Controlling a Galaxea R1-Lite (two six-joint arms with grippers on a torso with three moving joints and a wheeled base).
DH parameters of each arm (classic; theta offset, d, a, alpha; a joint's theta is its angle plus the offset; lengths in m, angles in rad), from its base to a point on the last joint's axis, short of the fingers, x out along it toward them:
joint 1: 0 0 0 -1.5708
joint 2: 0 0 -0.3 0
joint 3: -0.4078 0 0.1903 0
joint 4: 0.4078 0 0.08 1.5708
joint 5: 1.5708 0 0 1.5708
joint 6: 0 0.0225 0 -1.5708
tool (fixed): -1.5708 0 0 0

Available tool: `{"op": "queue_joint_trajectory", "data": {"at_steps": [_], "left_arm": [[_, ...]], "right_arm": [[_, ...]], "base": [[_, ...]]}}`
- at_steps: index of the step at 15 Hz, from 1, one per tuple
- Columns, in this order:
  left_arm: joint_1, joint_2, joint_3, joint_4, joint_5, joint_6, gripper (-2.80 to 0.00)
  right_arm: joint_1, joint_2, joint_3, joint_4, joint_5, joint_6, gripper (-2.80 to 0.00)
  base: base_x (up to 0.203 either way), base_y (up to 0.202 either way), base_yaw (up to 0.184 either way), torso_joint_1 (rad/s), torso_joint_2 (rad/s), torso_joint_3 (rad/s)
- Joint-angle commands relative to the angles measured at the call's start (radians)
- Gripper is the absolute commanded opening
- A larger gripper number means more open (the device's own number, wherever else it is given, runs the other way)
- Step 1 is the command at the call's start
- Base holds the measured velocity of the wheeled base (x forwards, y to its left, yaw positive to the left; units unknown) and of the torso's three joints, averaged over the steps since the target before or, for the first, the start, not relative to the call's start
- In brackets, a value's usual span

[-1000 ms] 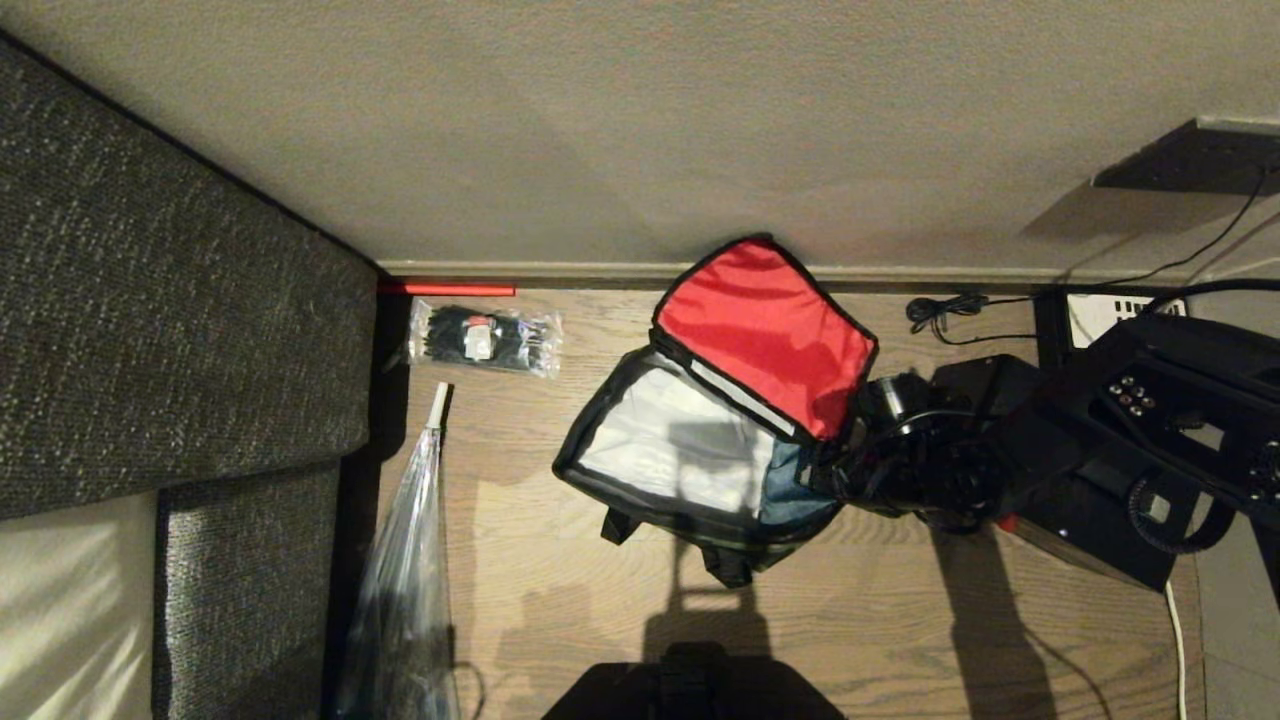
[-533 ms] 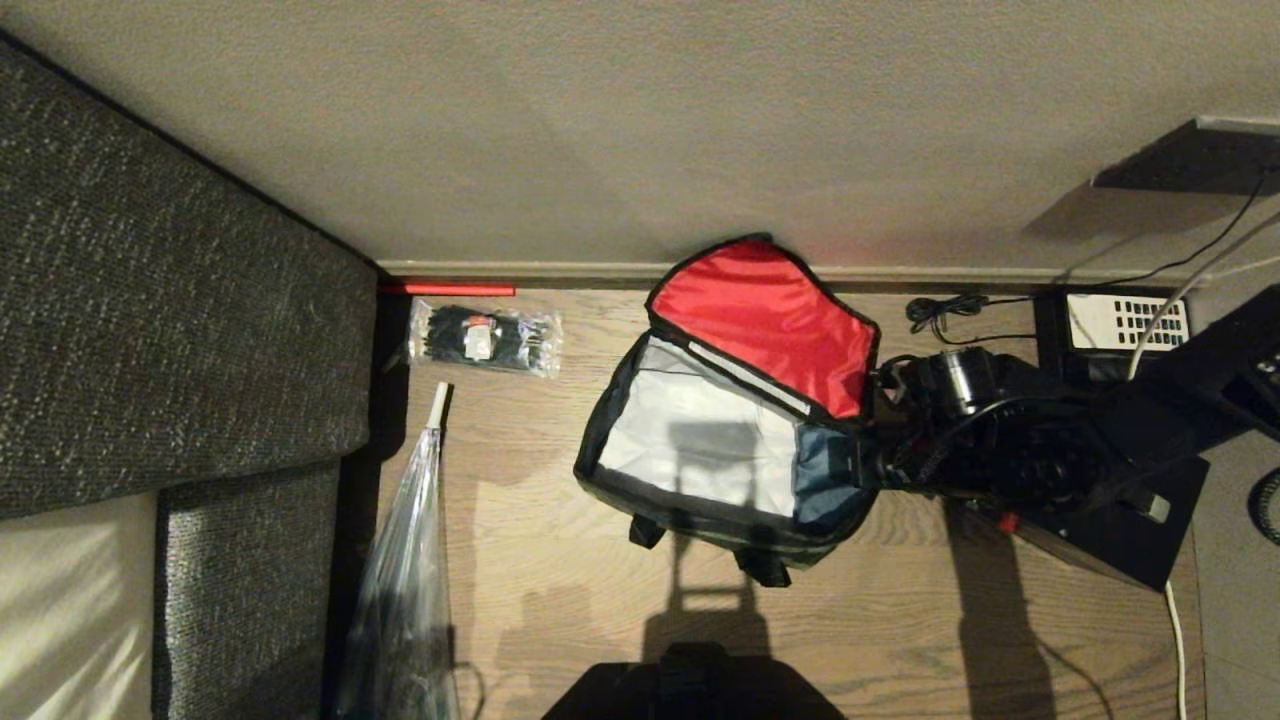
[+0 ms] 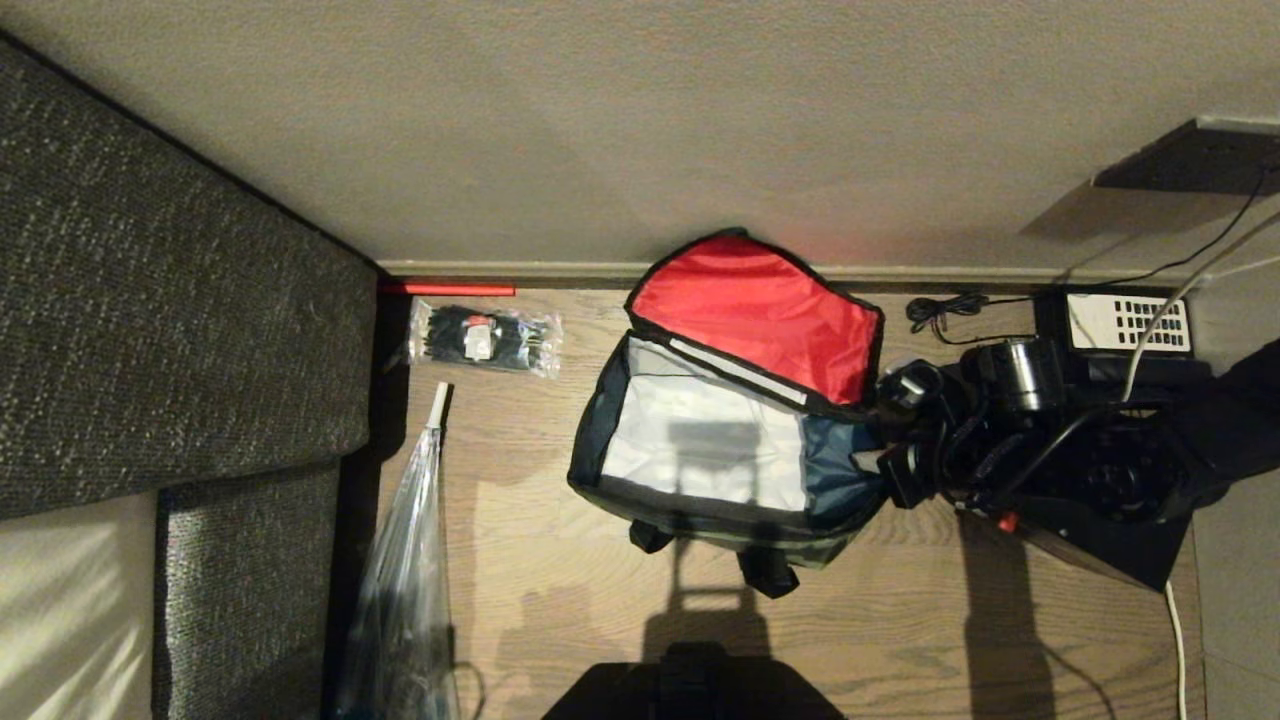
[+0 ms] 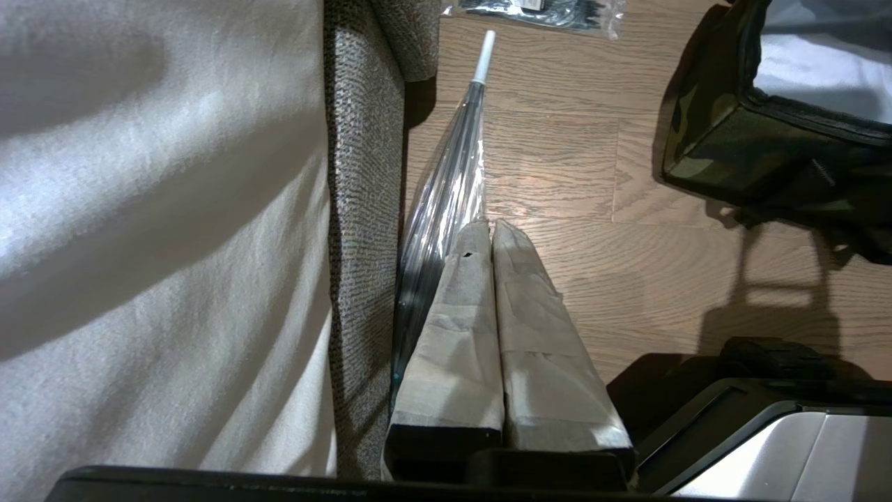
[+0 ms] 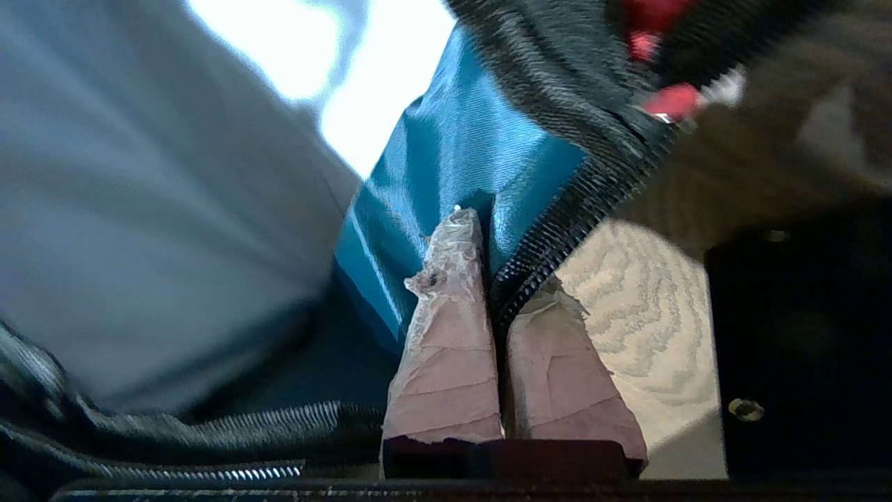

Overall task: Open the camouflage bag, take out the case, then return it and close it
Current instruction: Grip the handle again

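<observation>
Since a second ago my right arm pulls back rightward, dragging the camouflage bag point(image 3: 720, 440) along. Right gripper point(image 5: 496, 279) is clamped on its black rim. Lid up, interior bare; case point(image 3: 1100, 540) on floor behind the arm.
</observation>
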Motion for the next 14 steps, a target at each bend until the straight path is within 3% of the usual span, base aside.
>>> {"op": "queue_joint_trajectory", "data": {"at_steps": [1, 5, 11, 12, 14], "left_arm": [[0.001, -0.002, 0.002, -0.001, 0.001, 0.001, -2.8], [0.001, -0.002, 0.003, 0.001, 0.001, 0.0, -2.8], [0.001, -0.002, 0.003, 0.0, 0.001, 0.001, -2.8], [0.001, -0.002, 0.002, -0.001, 0.001, 0.001, -2.8], [0.0, -0.002, 0.003, -0.001, 0.001, 0.0, -2.8]], "right_arm": [[-0.021, 0.063, -0.029, 0.002, 0.048, -0.109, -2.8], [-0.11, 0.148, -0.175, 0.084, 0.166, -0.282, -2.8], [-0.116, 0.231, -0.24, 0.081, 0.196, -0.258, -2.8], [-0.116, 0.231, -0.241, 0.08, 0.199, -0.26, 0.0], [-0.118, 0.224, -0.238, 0.077, 0.198, -0.243, 0.0]], "base": [[0.0, 0.0, 0.0, 0.0, 0.0, 0.0], [0.0, 0.0, 0.0, 0.0, 0.0, 0.0], [0.0, 0.0, 0.0, 0.0, 0.0, 0.0], [0.0, 0.0, 0.0, 0.0, 0.0, 0.0], [0.0, 0.0, 0.0, 0.0, 0.0, 0.0]]}}
